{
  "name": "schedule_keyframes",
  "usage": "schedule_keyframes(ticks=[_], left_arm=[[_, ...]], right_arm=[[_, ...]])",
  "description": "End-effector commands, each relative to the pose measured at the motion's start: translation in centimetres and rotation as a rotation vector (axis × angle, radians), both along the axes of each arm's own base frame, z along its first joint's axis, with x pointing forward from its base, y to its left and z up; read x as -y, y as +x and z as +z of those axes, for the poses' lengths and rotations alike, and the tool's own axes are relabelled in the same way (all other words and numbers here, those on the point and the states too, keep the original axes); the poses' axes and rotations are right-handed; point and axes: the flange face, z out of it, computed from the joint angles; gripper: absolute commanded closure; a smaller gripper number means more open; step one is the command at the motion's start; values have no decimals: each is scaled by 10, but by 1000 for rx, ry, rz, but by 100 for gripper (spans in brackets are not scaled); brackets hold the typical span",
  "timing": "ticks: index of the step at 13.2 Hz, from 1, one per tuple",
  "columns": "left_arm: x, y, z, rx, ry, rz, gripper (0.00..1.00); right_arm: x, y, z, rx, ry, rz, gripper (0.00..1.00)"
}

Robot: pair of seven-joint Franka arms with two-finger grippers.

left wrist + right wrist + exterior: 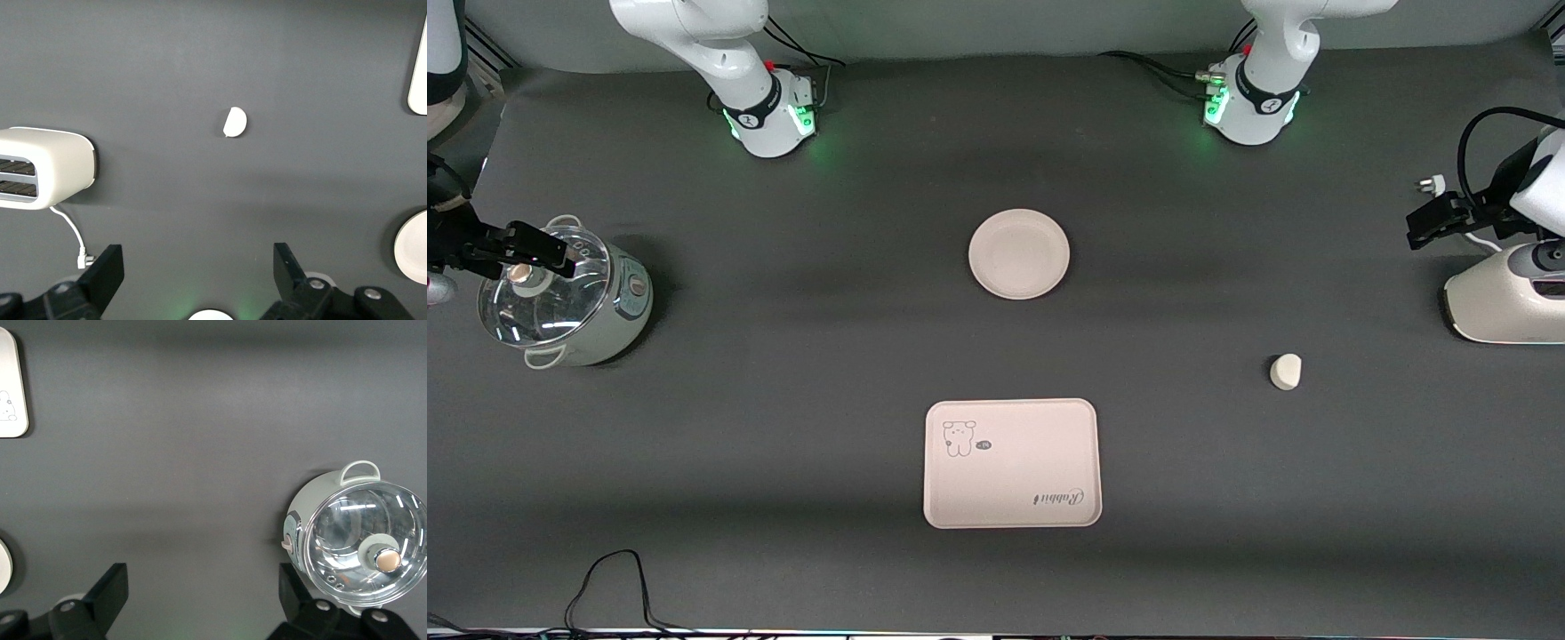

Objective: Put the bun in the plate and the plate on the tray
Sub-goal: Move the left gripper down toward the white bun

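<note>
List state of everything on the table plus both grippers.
bun: loose on the table, toward the left arm's end
plate: empty, on the table, not on the tray
tray: empty, nearer the front camera than the plate
pot: glass lid on
toaster: unplugged, slots empty
left gripper: open, empty, over the toaster
right gripper: open, empty, over the pot

High front camera facing both bases, wrist cameras looking down, all 3 showing tray (1011, 462)
</note>
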Motion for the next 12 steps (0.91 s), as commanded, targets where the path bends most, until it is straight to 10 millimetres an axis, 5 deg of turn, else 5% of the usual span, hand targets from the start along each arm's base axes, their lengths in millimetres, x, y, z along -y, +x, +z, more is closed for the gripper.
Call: schedule_keyframes(ticks=[1,4,12], left_arm=[[10,1,-1,-22,-11,0,0],[15,24,-34,-45,-5,-12,0],[27,95,-237,-223,10,-87,0]], right_arm=[[2,-6,4,-3,-8,39,0],[2,-6,4,-3,-8,39,0],[2,-6,4,-3,-8,39,0]])
